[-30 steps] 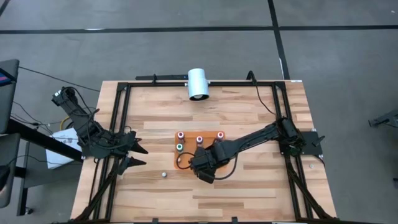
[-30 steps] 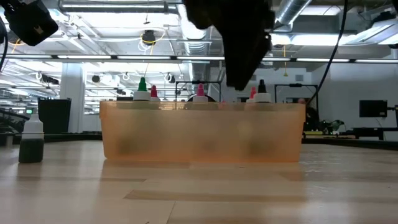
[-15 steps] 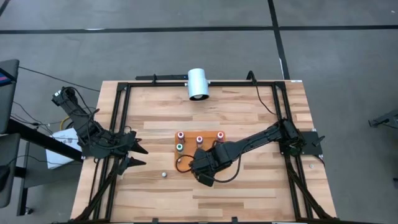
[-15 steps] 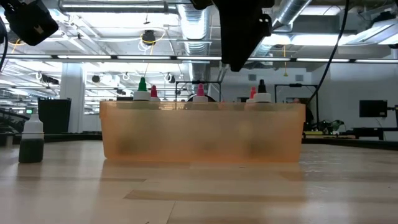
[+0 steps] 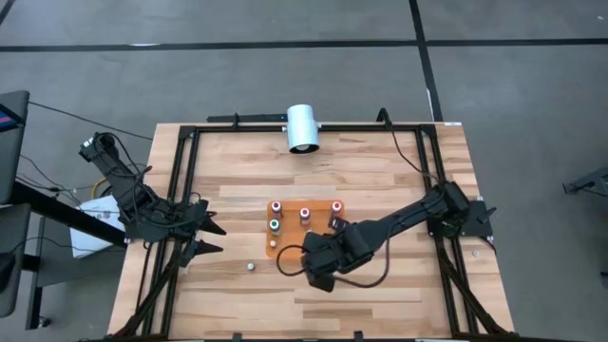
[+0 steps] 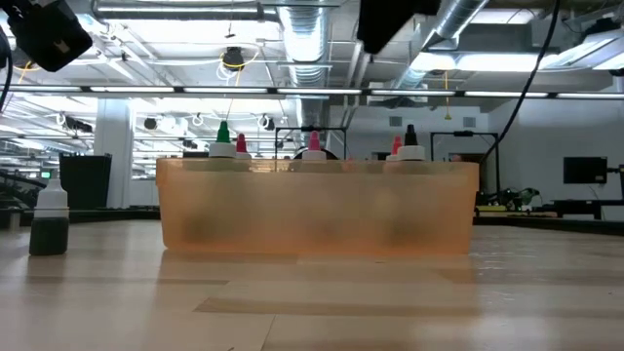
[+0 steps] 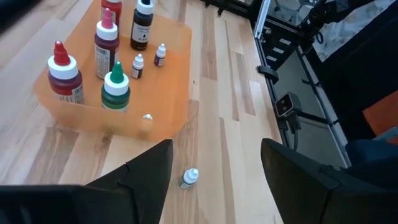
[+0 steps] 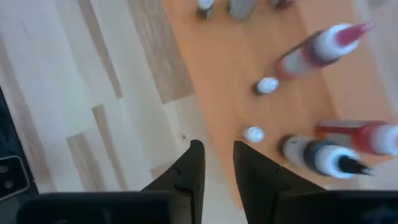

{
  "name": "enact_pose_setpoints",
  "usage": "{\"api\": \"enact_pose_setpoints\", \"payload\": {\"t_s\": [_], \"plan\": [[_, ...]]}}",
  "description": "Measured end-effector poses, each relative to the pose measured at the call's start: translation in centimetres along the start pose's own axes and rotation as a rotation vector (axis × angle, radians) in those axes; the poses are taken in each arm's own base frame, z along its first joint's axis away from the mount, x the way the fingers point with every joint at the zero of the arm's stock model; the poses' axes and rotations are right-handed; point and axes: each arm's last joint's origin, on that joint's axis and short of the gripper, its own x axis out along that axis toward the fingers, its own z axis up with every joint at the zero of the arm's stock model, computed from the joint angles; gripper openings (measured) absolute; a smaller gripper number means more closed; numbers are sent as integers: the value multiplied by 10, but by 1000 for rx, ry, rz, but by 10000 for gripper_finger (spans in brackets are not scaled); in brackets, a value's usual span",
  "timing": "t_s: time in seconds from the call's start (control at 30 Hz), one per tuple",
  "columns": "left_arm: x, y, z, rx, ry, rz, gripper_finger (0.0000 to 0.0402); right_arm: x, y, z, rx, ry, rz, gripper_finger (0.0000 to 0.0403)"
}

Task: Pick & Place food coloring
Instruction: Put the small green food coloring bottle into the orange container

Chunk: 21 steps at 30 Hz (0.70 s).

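Lone food coloring bottle point(image 5: 249, 267) stands upright on the table, lower left of the orange tray point(image 5: 285, 249). Right gripper point(image 5: 313, 273) hangs lower centre, fingers nearly closed, empty; bottle lies to its left. Left gripper point(image 5: 211, 237) idle at left edge, spread open.

Both arms are matte black, built of chunky jointed segments. A thin black cable loops in a curl beside the right arm's end effector point(image 5: 318, 271). The left arm's end effector point(image 5: 211, 237) ends in two pointed black fingers point(image 7: 140, 177), flat-faced and wedge-shaped, with black cables trailing behind its base.
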Motion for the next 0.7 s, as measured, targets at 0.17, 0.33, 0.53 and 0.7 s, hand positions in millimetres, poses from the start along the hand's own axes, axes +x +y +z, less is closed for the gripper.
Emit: {"api": "enact_pose_setpoints", "payload": {"t_s": [0.17,0.33,0.53,0.7], "plan": [[0,0,0,-16,-1,0,236,-29,-11,0,-46,-87,-11,66],[0,0,1,-77,-6,-4,236,-59,-22,-2,-84,-187,-27,65],[0,-4,5,-66,-47,-43,236,-75,-30,-3,-138,-238,-44,65],[-1,-7,9,-29,-84,-72,236,-66,-30,-6,-187,-219,-69,65]]}}
